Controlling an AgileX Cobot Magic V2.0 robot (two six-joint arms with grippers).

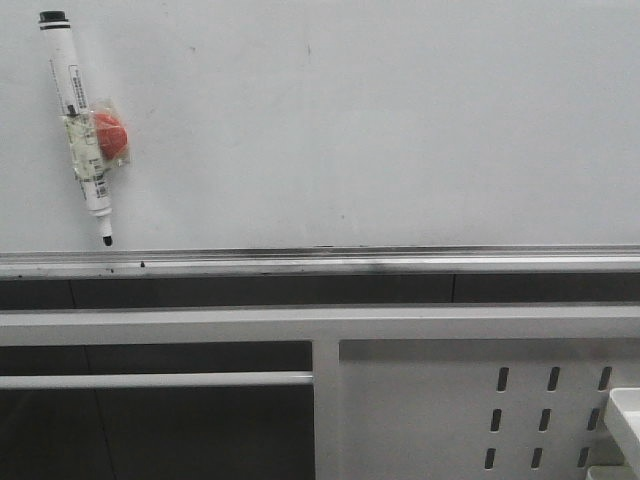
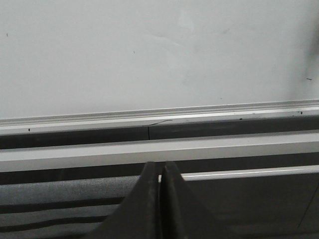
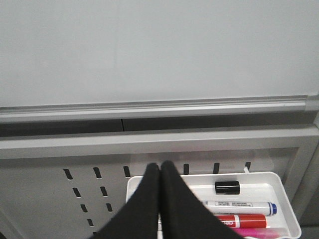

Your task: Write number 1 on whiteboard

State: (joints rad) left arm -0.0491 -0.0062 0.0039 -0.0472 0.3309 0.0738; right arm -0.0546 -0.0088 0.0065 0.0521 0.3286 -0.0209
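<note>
Two end effectors are mine, and both have their dark fingers pressed together with nothing between them: the left end effector [image 2: 159,172] hangs below the whiteboard's silver ledge [image 2: 159,115], and the right end effector [image 3: 159,172] hangs over a white tray [image 3: 286,199] that is fixed to the perforated panel [image 3: 50,194].

In the front view the whiteboard [image 1: 380,120] fills the upper half, pale grey and bare of any long black stroke; I see only faint specks and smudges on it. No number 1 is written there. At about 10 o'clock on the board a white marker pen [image 1: 82,130] clings to the surface, nearly upright and leaning slightly, black cap at 12 o'clock and dark tip at 6 o'clock, just above the ledge. A red round piece [image 1: 111,136] under clear wrap sits against the pen's side at 3 o'clock.

In the right wrist view the tray holds a black cap [image 3: 228,187], a blue-capped white marker [image 3: 239,205], a red marker [image 3: 244,219] and a pink marker [image 3: 256,232], lying side by side.
</note>
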